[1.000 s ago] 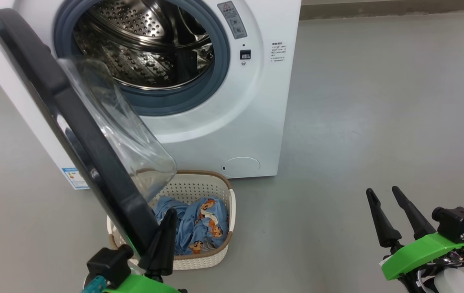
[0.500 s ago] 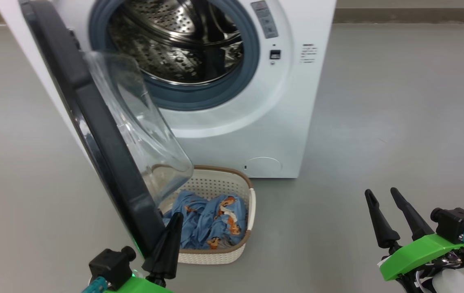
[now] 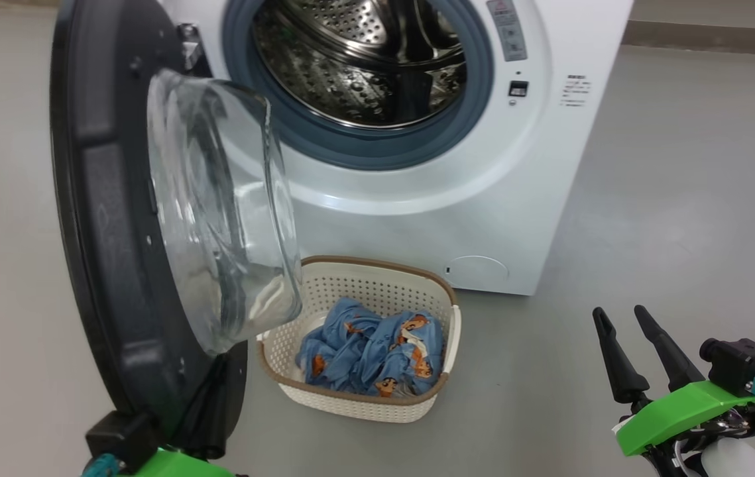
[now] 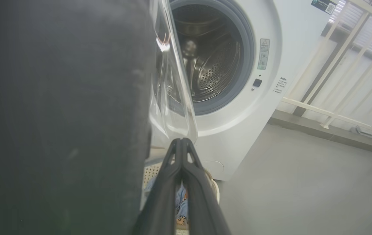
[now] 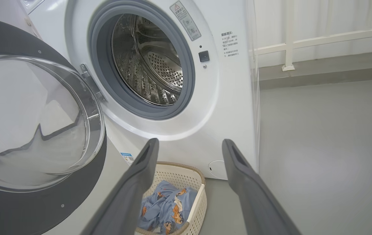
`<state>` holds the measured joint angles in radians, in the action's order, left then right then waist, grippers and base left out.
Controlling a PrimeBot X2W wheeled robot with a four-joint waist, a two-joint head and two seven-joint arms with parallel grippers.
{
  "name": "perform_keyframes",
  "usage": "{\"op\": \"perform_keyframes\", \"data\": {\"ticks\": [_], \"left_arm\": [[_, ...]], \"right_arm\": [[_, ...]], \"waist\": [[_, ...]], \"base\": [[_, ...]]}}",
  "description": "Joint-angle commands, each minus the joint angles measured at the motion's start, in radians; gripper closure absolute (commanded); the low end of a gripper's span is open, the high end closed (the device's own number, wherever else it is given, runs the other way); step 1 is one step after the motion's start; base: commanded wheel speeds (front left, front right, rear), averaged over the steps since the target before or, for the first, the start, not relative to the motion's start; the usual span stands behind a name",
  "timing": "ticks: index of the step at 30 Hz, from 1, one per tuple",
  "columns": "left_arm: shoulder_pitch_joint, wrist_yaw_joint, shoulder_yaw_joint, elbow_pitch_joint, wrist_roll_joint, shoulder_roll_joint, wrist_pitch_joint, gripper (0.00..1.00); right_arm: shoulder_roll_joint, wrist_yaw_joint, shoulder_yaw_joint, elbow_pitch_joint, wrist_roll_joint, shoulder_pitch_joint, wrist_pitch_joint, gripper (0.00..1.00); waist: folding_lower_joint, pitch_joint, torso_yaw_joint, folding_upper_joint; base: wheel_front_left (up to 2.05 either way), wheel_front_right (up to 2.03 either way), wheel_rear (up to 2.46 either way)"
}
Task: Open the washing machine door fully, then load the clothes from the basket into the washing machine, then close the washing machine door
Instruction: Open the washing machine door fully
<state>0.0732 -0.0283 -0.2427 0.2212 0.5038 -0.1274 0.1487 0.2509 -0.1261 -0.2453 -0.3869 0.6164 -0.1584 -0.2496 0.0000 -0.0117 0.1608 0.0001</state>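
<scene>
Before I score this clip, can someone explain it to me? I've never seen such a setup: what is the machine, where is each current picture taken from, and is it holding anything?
It is a wheeled robot with two arms, each ending in a two-fingered hand. One picture looks down from its head. The other two look along each hand's fingers from the wrists.

In front of it stands a white washing machine with its round door swung open, showing the steel drum. On the grey floor sits a cream basket holding blue printed clothes.

The left hand has its fingers pressed together with nothing between them, right beside the door's lower edge. The right hand is open and empty, off to the side.
</scene>
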Motion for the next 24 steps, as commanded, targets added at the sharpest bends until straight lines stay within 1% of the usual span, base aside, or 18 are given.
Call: {"op": "perform_keyframes", "data": {"ticks": [1,6,13,20,21,24], "left_arm": [[0.010,-0.015,0.058,-0.031,0.010,-0.033,-0.001,1.00],[0.023,-0.053,0.094,-0.027,0.017,-0.064,-0.036,1.00],[0.072,-0.085,0.144,0.007,0.027,-0.114,-0.072,1.00],[0.155,-0.089,0.201,0.068,0.056,-0.180,-0.109,1.00],[0.155,-0.089,0.201,0.068,0.056,-0.180,-0.109,1.00],[0.203,-0.086,0.215,0.118,0.058,-0.208,-0.116,1.00]], "right_arm": [[0.008,-0.005,-0.006,0.020,-0.006,-0.020,-0.012,0.00],[0.005,-0.005,-0.007,0.021,-0.006,-0.022,-0.012,0.00],[0.002,-0.005,-0.002,0.024,-0.008,-0.031,-0.012,0.00],[0.000,-0.005,0.002,0.032,-0.012,-0.050,-0.012,0.00],[0.000,-0.005,0.002,0.032,-0.012,-0.050,-0.012,0.00],[0.001,-0.005,0.002,0.033,-0.013,-0.062,-0.012,0.00]], "waist": [[0.0000,-0.001,0.023,-0.0001],[0.0000,-0.003,0.062,-0.0001],[0.0000,-0.023,0.107,-0.0001],[0.0000,-0.073,0.144,-0.0001],[0.0000,-0.073,0.144,-0.0001],[0.0000,-0.091,0.156,-0.0001]], "base": [[0.00,0.00,0.00],[0.00,0.00,0.00],[0.00,0.00,0.00],[0.00,0.00,0.00],[0.00,0.00,0.00],[0.00,0.00,0.00]]}}
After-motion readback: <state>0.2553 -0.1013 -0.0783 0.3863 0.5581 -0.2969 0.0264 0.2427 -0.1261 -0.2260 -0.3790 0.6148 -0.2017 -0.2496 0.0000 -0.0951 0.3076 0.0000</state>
